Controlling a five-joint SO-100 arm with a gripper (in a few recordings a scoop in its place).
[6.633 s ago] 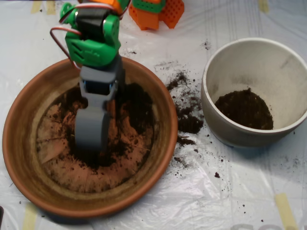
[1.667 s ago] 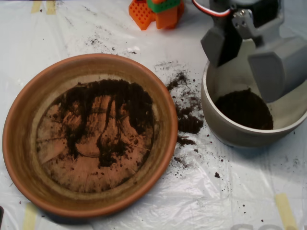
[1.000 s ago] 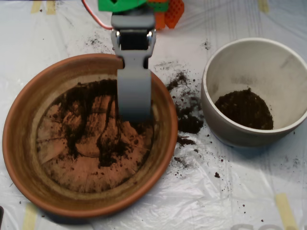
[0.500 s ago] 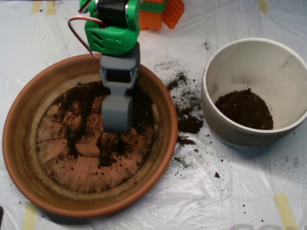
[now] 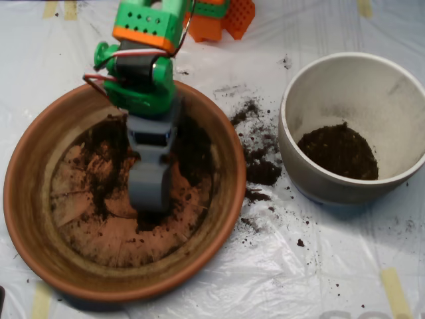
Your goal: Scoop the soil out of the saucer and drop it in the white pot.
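The terracotta saucer [image 5: 26, 226] lies at the left, with dark soil [image 5: 192, 143] spread thinly over the upper part of its base. My grey scoop [image 5: 149, 193] hangs from the green and orange arm [image 5: 141, 80] and is down inside the saucer, near the middle. Its tip sits at a dark clump of soil. The white pot [image 5: 292, 86] stands apart at the right, holding a dark mound of soil [image 5: 339, 151] at its bottom.
Spilled soil [image 5: 255, 159] lies on the plastic sheet in the gap between saucer and pot. An orange block [image 5: 222, 16] sits at the top edge. Yellow tape strips [image 5: 395, 292] mark the sheet at the lower right.
The scoop came from over the white pot to the saucer. In the last half second it moved down and a little left, deeper into the saucer's soil.
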